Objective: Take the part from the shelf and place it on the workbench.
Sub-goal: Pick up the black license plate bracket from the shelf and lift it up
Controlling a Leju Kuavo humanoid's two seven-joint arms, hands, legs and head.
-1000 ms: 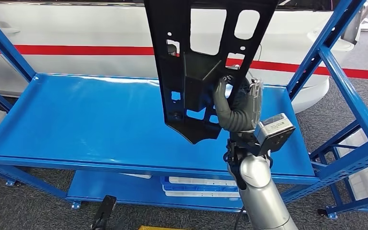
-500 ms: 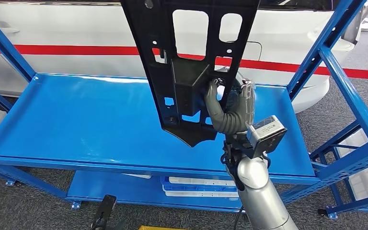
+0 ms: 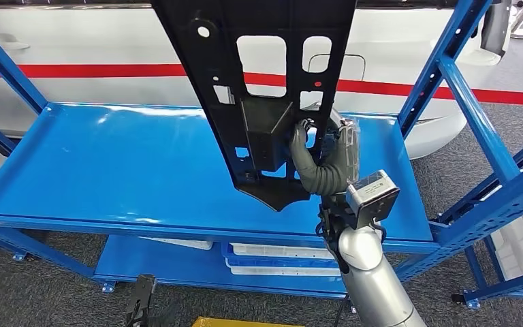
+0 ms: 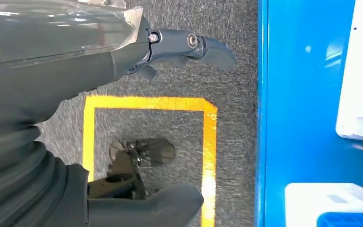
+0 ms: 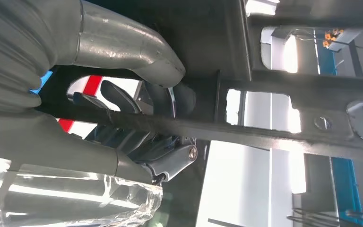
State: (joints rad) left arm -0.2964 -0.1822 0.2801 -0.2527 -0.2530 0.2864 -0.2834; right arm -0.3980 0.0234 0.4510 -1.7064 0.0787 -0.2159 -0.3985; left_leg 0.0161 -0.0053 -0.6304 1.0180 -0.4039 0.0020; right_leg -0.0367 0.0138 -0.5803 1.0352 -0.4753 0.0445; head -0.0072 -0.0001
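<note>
Grey carpet (image 3: 61,279) covers the floor, and behind the shelf stands a white vehicle body (image 3: 75,41) with a red stripe (image 3: 75,70) along its side. Blue steel shelf (image 3: 109,170) fills the head view, its top deck glossy and its slanted uprights rising at the right. On the lower deck lie white trays (image 3: 272,259), just below the front edge.

Right hand (image 3: 317,153) comes up from below on a silver arm (image 3: 374,279) and grips the black part (image 3: 259,88), a flat panel with several rectangular cutouts and small round holes. Grey thumb wraps round the raised block in the middle of the panel, and the darker fingers (image 5: 123,137) reach round the panel's side edge to the far side, so the panel is clamped between them. Held upright and slightly tilted, the part is lifted clear above the top deck, its pointed lower end hanging over the blue surface without touching it; its upper end runs out of the picture.

Left hand (image 4: 99,94) hangs low beside the shelf with nothing in it, thumb and fingers (image 4: 189,45) spread apart. Beneath it the carpet carries a yellow tape outline (image 4: 146,103), and the blue edge of the lower deck runs beside it with a white tray resting there
</note>
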